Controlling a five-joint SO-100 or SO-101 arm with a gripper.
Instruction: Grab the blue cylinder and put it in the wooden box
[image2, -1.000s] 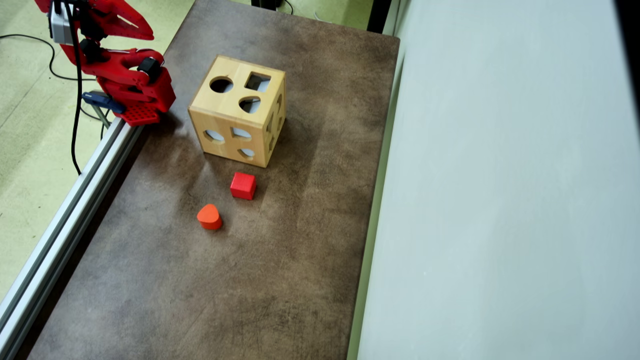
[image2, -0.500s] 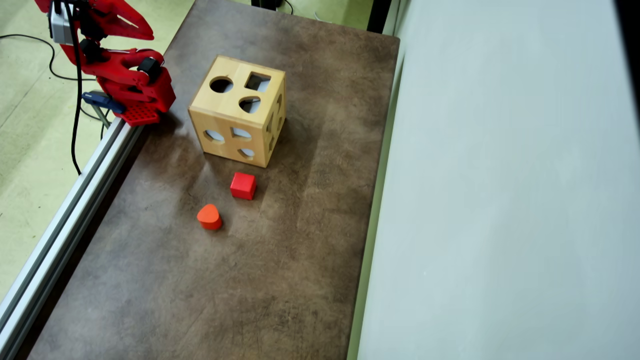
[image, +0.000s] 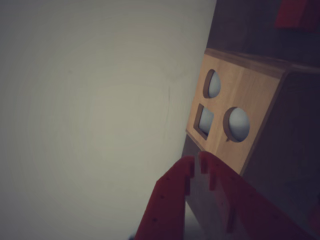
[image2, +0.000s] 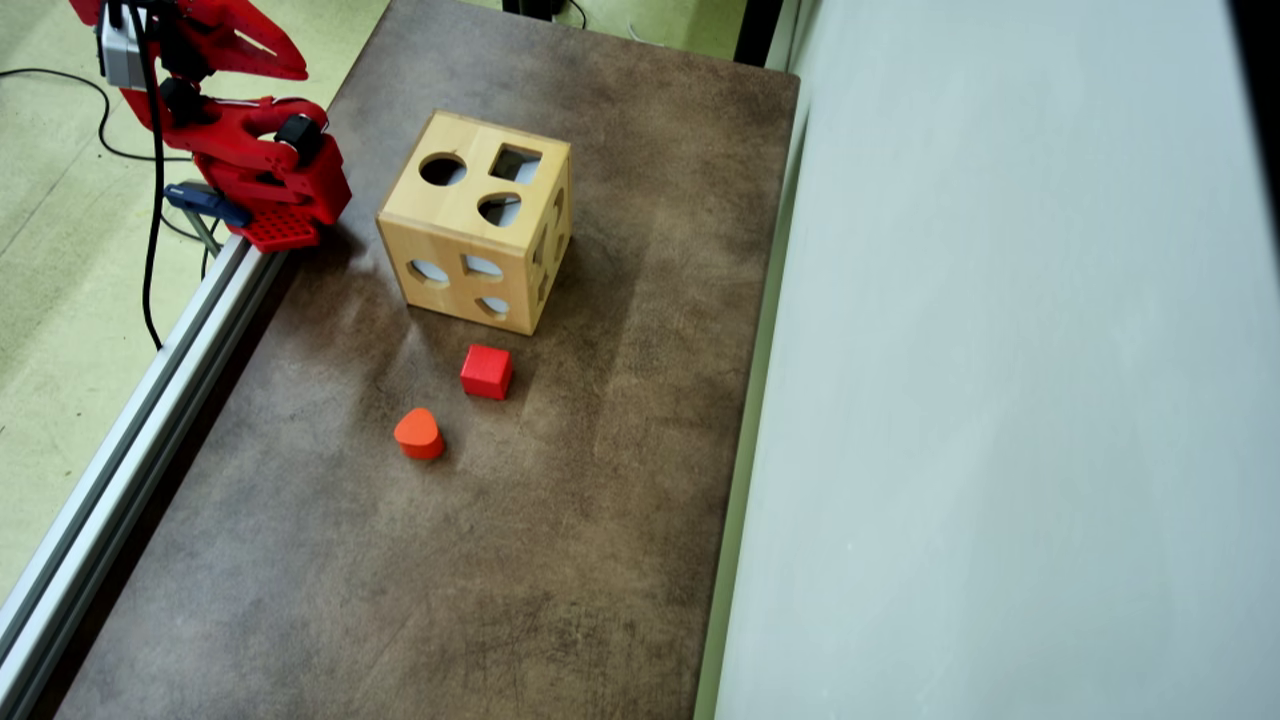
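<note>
On the brown table (image2: 560, 560), overhead view, the wooden box (image2: 478, 222) stands at roughly 12 o'clock from the table centre. Its top face carries a round hole, a square hole and a rounded-triangle hole. A red cube (image2: 486, 371) sits just beyond the box toward 6 o'clock, clear of its lower edge. An orange rounded-triangle block (image2: 419, 433) lies near the cube, at about 7 o'clock from it. The red arm (image2: 250, 160) is folded at the table's 10 o'clock corner, beside the aluminium rail (image2: 130, 440). In the wrist view, the gripper (image: 196, 162) shows its red fingertips closed together with nothing between them, with one holed face of the box at 1 o'clock. The blue cylinder appears in neither view; its location cannot be determined.
</note>
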